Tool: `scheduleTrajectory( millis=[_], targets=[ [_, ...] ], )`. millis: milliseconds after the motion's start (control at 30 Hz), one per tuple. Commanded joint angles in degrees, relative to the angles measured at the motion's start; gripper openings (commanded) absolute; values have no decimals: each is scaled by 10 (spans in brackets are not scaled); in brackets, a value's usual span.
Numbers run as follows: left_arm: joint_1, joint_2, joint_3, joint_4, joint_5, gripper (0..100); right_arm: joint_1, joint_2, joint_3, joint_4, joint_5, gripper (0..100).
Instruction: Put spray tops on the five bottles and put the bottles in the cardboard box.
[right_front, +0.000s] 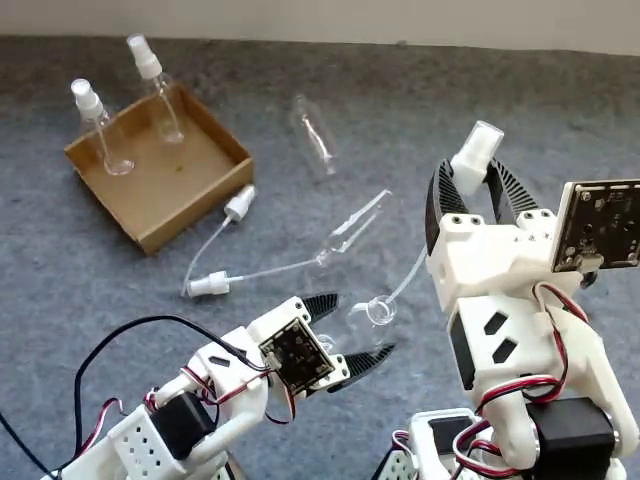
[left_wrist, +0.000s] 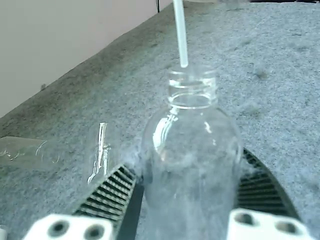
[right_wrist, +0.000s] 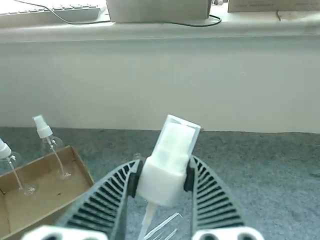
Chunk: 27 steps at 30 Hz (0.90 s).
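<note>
My left gripper is shut on a clear bottle low over the carpet, with the bottle's open mouth pointing away from the wrist. My right gripper is shut on a white spray top held higher up. Its thin tube runs down to the bottle's mouth. In the left wrist view the tube's tip sits right at the rim; I cannot tell whether it is inside. The right wrist view shows the spray top between the fingers.
The cardboard box at the back left holds two upright bottles with tops. Two bare bottles lie on the grey carpet, mid-table. Two loose spray tops lie in front of the box.
</note>
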Motion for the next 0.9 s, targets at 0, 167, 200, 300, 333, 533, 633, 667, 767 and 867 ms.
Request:
scheduleTrajectory(
  millis=[0, 167, 200, 300, 333, 533, 633, 667, 767, 867],
  targets=[
    [8, -7, -2, -14, 6, 154, 8, -5, -5, -13, 9, 56],
    [8, -7, -7, -15, 6, 154, 6, -5, 15, 6, 6, 56],
    [8, -7, -7, -17, 6, 154, 6, -5, 19, 10, 5, 56],
    [7, -7, -2, -51, 6, 154, 6, -5, 21, 14, 5, 56],
    [7, -7, -2, -58, 6, 154, 5, -5, 22, 22, 5, 56],
    [-40, -7, -3, -64, 6, 154, -23, -5, 21, 71, 5, 56],
    [-56, -7, -6, -64, 6, 154, -63, -5, 21, 93, 5, 56],
    [-58, -7, -6, -64, 6, 154, -72, -5, 21, 99, 5, 56],
    [-66, -7, -4, -64, 6, 154, -88, -5, 21, 118, 5, 56],
    [-71, -7, -6, -64, 6, 154, -89, -5, 21, 136, 5, 56]
  ],
)
